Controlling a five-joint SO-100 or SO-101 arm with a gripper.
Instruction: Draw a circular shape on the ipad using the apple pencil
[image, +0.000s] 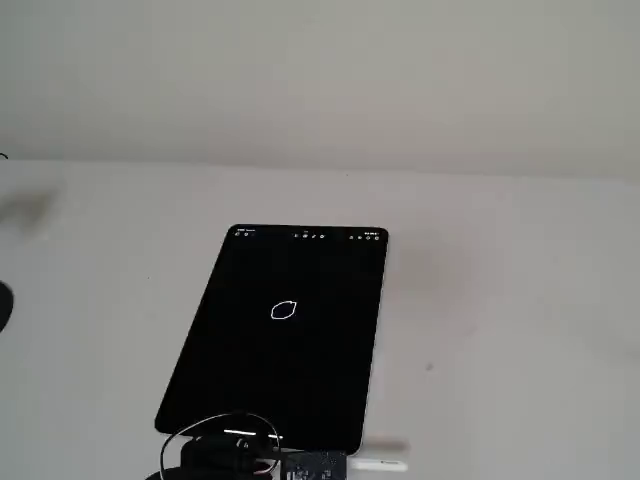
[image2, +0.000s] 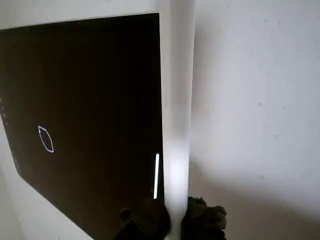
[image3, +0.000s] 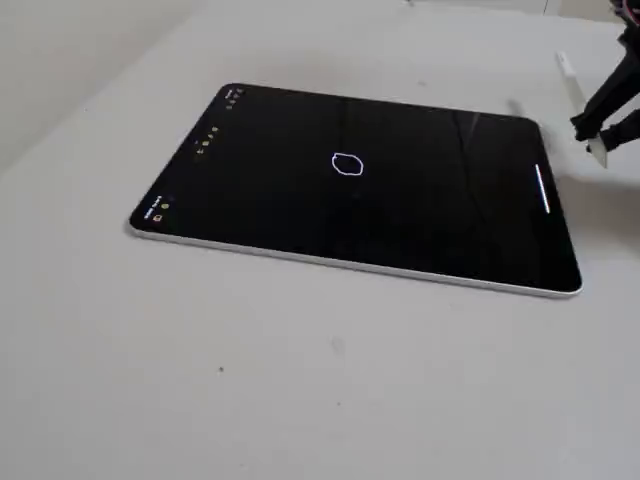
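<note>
glossy black ipad, thin white oval outline, slim white pencil in claw

The apple pencil runs straight up the wrist view, clamped low down between dark fingers, alongside the ipad edge. A circular shape glows left on the screen; pale worktop lies right.

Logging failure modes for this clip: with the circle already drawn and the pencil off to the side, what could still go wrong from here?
1. The gripper holds the pencil close beside the ipad edge; a sideways swing could knock the tablet.
2. Passing back over the screen, the tip might add a stray mark near the circle.
3. The grip sits low on the pencil, so it might tilt or slip.
</note>
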